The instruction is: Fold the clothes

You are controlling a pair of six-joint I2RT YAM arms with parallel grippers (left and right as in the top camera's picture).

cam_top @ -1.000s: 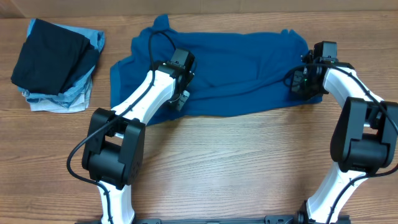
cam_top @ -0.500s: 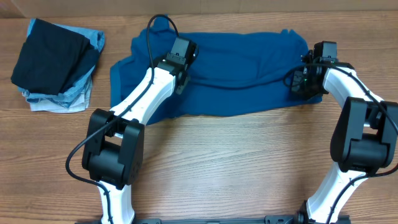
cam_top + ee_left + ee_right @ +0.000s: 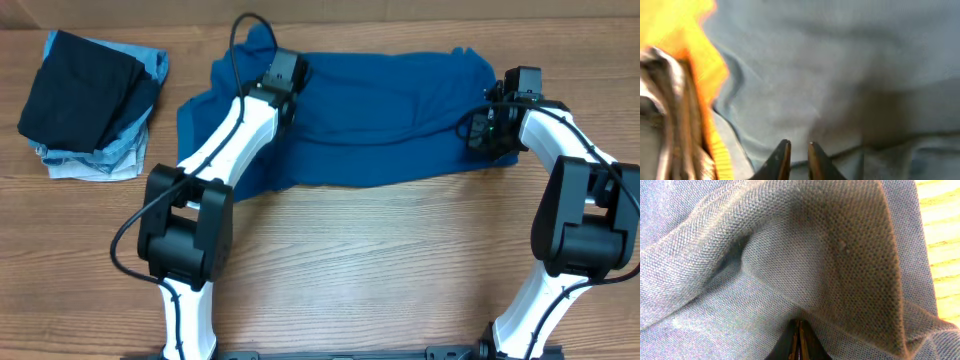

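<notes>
T-shirt: royal blue, lying rumpled and crosswise on the far half of the table, and both arms reach onto it. I see it well apart from the pile at the far left corner.
Hidden cloth: the left arm crosses the shirt's left part and covers a strip of it. I cannot trace the sleeve there completely.
Left gripper: from its wrist camera I see only the two tips, standing slightly spread with a narrow gap and nothing between them. They hang over smooth, blurred shirt fabric. From overhead the wrist body hides the fingers.
Left wrist blur: an orange-yellow patch and something grey fill the left edge. It is too smeared for me to name.
Right gripper: the tips are pressed together at the bottom edge of its view, and most of each finger is cut off. A raised fold of shirt rises right at them. I cannot tell whether cloth is caught between them.
Right arm: its wrist sits at the shirt's right end and hides that corner from overhead.
Pile: a black garment lies on top of pale blue garments. I see only their edges, so I cannot count them.
Cable: it loops over the shirt's far left edge.
</notes>
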